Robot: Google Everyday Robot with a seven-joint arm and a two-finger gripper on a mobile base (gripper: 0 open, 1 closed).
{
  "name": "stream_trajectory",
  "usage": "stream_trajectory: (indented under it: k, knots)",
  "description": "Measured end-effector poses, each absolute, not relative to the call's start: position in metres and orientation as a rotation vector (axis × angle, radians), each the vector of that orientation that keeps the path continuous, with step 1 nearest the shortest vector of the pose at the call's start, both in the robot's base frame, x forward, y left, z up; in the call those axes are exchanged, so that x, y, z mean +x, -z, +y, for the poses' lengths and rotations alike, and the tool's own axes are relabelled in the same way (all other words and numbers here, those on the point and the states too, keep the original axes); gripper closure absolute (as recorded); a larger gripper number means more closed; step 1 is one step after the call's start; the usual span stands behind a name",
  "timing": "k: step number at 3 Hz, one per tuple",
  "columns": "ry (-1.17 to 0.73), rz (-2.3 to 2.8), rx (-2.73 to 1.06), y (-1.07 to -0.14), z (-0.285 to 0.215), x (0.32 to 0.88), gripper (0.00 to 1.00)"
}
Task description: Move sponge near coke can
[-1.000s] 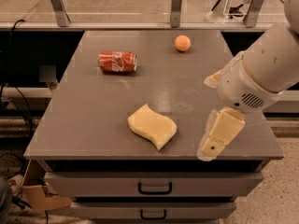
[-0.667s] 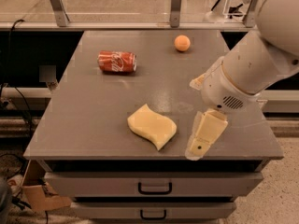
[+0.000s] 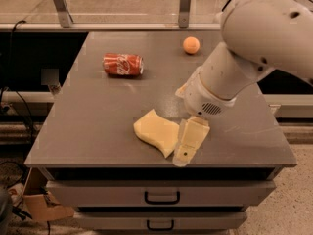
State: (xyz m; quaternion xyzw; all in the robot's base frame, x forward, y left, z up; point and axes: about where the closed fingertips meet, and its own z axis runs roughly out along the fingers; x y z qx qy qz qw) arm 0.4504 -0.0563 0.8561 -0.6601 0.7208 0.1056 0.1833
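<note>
Gripper by sponge; coke can, orange ball far back

The pale yellow, wavy-edged foam sponge looks soft, porous and matt. Just right of the sponge hangs the gripper, cream plastic with a smooth, dull sheen, under a glossy white plastic arm shell. Behind the sponge lies the red aluminium coke can, shiny and slightly dented. The grey tabletop under the sponge is matt and faintly scuffed.
</note>
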Motion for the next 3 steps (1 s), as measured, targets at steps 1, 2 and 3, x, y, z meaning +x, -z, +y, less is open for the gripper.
stream_trajectory:
  k: [1, 2, 3]
  knots:
    - [-0.294, 2.053, -1.887, -0.839, -0.045, 0.458, 0.00]
    - [-0.294, 2.070, -1.883, -0.831, -0.042, 0.463, 0.17]
    - [-0.273, 2.072, -1.859, -0.837, -0.047, 0.468, 0.41]
